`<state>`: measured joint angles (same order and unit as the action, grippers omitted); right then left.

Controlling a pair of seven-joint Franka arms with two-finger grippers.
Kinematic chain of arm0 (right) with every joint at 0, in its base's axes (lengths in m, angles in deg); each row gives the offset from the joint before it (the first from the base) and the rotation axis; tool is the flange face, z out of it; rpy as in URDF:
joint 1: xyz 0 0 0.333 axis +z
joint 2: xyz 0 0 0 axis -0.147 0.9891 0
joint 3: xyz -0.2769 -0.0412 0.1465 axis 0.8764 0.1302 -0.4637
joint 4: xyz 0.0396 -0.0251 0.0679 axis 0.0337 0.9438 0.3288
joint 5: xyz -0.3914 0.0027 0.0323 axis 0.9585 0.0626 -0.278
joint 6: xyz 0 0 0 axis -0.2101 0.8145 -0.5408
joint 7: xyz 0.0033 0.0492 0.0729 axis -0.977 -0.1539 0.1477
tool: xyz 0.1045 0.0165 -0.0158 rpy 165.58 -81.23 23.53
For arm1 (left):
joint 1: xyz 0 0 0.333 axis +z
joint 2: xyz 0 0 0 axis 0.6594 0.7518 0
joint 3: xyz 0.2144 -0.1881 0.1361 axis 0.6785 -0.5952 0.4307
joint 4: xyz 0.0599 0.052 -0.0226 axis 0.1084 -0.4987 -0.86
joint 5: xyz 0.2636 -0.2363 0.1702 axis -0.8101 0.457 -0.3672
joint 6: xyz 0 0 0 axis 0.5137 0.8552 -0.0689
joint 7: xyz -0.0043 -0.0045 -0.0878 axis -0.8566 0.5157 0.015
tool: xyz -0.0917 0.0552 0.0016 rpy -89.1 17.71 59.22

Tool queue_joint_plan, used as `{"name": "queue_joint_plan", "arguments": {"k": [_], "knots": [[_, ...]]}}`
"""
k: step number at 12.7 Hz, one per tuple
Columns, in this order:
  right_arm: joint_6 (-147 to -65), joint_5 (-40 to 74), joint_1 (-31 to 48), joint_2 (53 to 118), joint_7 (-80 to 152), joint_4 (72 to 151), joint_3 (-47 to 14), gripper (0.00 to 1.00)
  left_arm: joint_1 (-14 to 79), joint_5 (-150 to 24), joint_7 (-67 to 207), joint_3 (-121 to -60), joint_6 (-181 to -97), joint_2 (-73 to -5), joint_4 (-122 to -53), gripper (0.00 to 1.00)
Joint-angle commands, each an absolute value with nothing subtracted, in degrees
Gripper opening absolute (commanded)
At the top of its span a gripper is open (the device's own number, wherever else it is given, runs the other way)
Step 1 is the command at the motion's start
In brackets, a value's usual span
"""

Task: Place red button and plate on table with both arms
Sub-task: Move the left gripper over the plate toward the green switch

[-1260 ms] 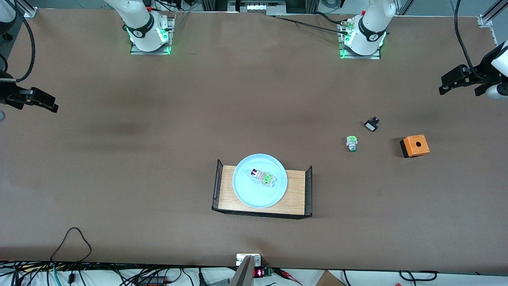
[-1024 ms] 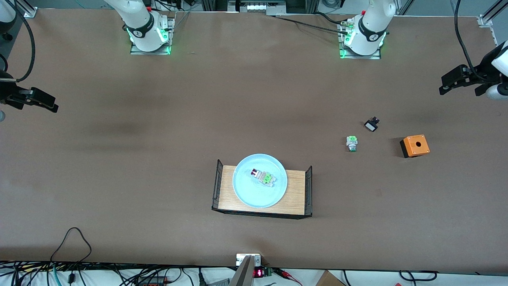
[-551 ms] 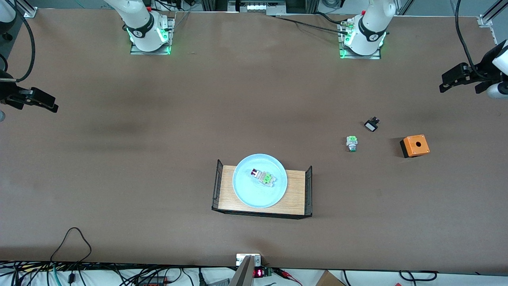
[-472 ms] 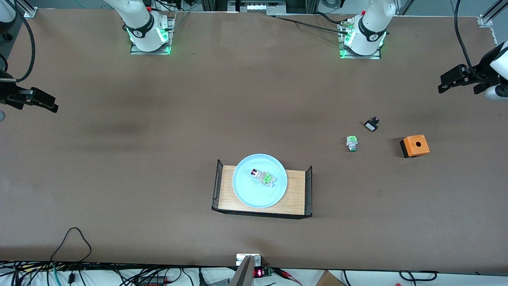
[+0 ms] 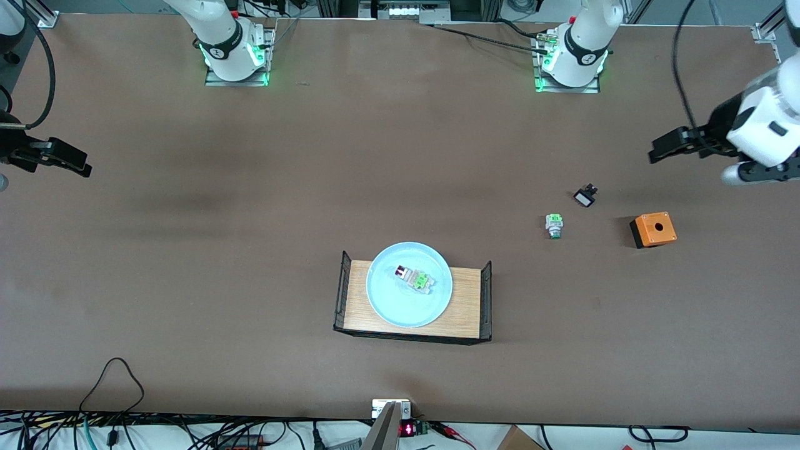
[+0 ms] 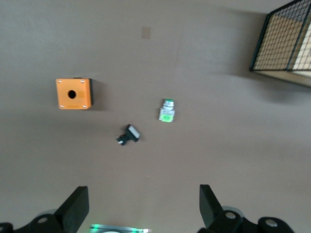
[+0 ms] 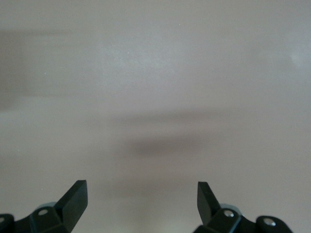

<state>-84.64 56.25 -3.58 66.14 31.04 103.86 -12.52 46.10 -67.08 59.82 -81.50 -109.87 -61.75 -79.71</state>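
The red button (image 5: 410, 275) lies on its side in the pale blue plate (image 5: 387, 303), red cap toward the right arm's end. The plate rests on a light-wood tray (image 5: 465, 303) on the brown table (image 5: 250, 250). My left gripper (image 5: 664, 150) is open and empty, up in the air over the table at the left arm's end; its wrist view (image 6: 144, 206) looks down on the orange box, the green-capped button, the small switch and the tray's mesh end. My right gripper (image 5: 74, 164) is open and empty over the right arm's end, waiting; its wrist view (image 7: 142, 199) holds only bare table.
A green-capped button (image 5: 554, 225) (image 6: 167, 110), a small black-and-white switch (image 5: 585, 197) (image 6: 129, 135) and an orange box with a hole (image 5: 652, 229) (image 6: 73, 93) lie on the table toward the left arm's end. The tray's black mesh end (image 6: 284, 41) shows in the left wrist view.
My left arm has swung in from the table's edge, its gripper moving toward the middle and a little lower in the front view. The right arm, plate and button have not moved.
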Motion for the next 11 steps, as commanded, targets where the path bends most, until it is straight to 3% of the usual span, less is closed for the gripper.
{"name": "queue_joint_plan", "arguments": {"k": [1,5,11], "knots": [[-84.6,56.0,-3.3,66.0,31.9,103.5,-11.9,1.00,45.2,-66.3,45.1,-86.0,-108.7,-54.8,-71.5,1.00],[-84.9,56.0,-3.3,66.0,31.8,103.5,-11.9,1.00,39.5,-66.5,28.0,-87.9,-109.5,-47.7,-64.5,1.00],[-85.1,55.7,-3.3,66.1,31.7,103.6,-11.9,1.00,30.7,-67.1,4.5,-87.4,-119.6,-39.5,-58.3,1.00]]}}
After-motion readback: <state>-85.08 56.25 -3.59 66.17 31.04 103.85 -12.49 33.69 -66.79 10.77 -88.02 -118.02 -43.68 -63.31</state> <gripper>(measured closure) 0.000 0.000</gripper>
